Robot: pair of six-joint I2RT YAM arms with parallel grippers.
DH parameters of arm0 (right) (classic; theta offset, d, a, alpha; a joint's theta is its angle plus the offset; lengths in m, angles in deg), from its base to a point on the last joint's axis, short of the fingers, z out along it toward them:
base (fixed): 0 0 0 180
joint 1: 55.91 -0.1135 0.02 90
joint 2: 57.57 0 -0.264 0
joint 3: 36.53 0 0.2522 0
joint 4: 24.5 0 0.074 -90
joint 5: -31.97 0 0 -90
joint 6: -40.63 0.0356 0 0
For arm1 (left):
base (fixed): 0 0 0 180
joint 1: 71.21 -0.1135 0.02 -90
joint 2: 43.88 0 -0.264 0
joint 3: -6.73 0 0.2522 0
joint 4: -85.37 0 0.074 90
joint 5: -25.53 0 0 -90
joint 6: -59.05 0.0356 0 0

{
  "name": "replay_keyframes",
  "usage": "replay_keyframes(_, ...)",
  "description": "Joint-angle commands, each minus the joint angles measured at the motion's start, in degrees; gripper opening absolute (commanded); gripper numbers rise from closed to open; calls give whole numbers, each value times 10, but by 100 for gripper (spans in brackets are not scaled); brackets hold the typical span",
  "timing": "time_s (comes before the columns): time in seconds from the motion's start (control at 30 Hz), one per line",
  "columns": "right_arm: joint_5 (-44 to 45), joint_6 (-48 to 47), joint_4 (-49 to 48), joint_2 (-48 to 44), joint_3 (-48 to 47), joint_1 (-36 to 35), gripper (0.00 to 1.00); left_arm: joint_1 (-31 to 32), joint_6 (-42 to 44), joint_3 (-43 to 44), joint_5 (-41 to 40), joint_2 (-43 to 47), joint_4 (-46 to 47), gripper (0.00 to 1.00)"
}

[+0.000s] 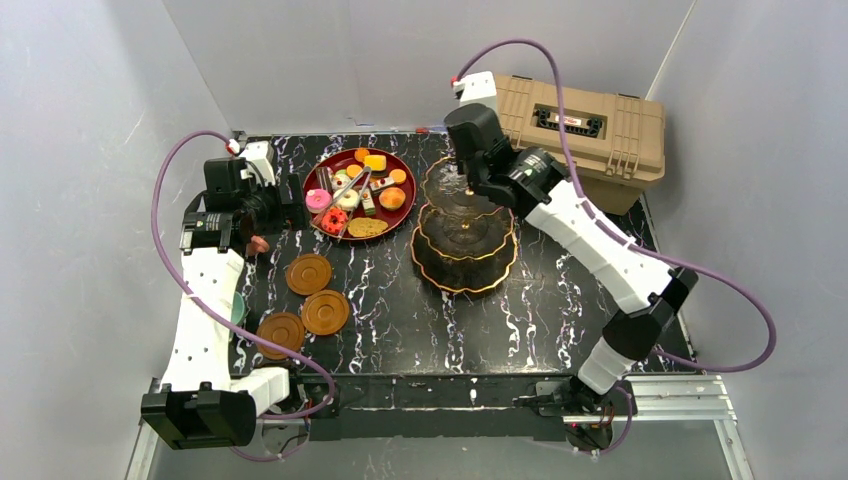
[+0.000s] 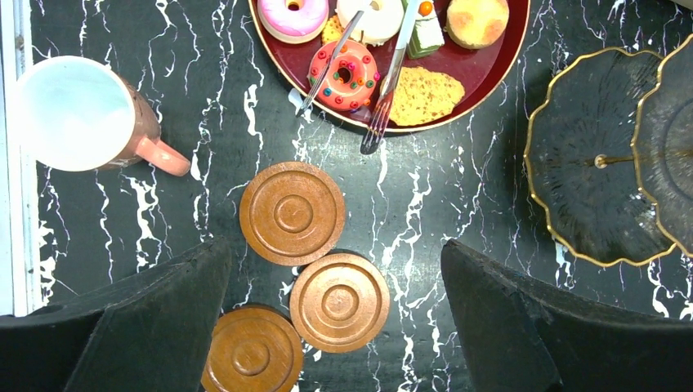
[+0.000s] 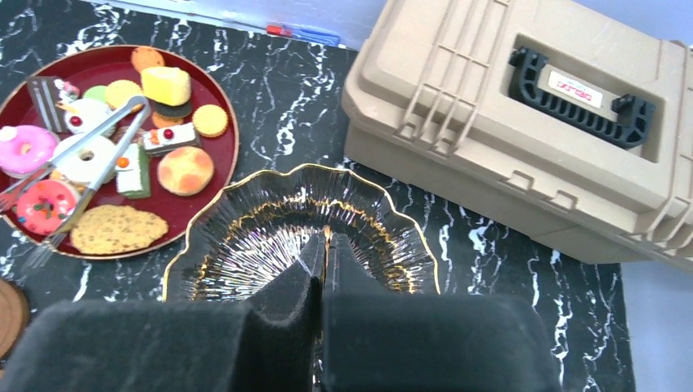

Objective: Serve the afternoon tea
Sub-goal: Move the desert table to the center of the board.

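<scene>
- The right gripper [image 3: 324,242] is pinched closed on the thin gold post of the tiered stand [image 3: 245,237], whose top tier spreads just beneath the fingers.
- Left of it, a red plate [image 3: 223,152] holds pastries [image 3: 186,170] with tongs [image 3: 98,143] lying across them.
- Right of it sits a tan case [image 3: 490,155].
- The left gripper [image 2: 333,253] hangs spread wide over three brown saucers [image 2: 292,213].
- A pink cup [image 2: 73,114] stands ahead to its left.
</scene>
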Motion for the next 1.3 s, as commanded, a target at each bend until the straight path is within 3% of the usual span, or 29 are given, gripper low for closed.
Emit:
replay_keyframes(0.0, -28, -58, -31, -56, 18, 50, 1, 0, 6, 23, 1, 15, -13, 99)
replay_keyframes(0.27, -15, -106, -18, -90, 19, 80, 1, 0, 0, 22, 14, 13, -19, 99)
replay_keyframes(0.9, -6, -73, -86, -211, 186, 100, 1, 0, 8, 26, 46, 3, -30, 99)
replay_keyframes(1.1, -34, -66, -70, -229, 195, 100, 59, 0, 23, 27, 45, -13, -46, 99)
replay_keyframes(1.2, -27, -61, -47, -224, 177, 100, 80, 0, 25, 29, 44, -22, -50, 99)
replay_keyframes(1.27, -17, -58, -31, -219, 157, 100, 88, 0, 24, 30, 43, -26, -52, 99)
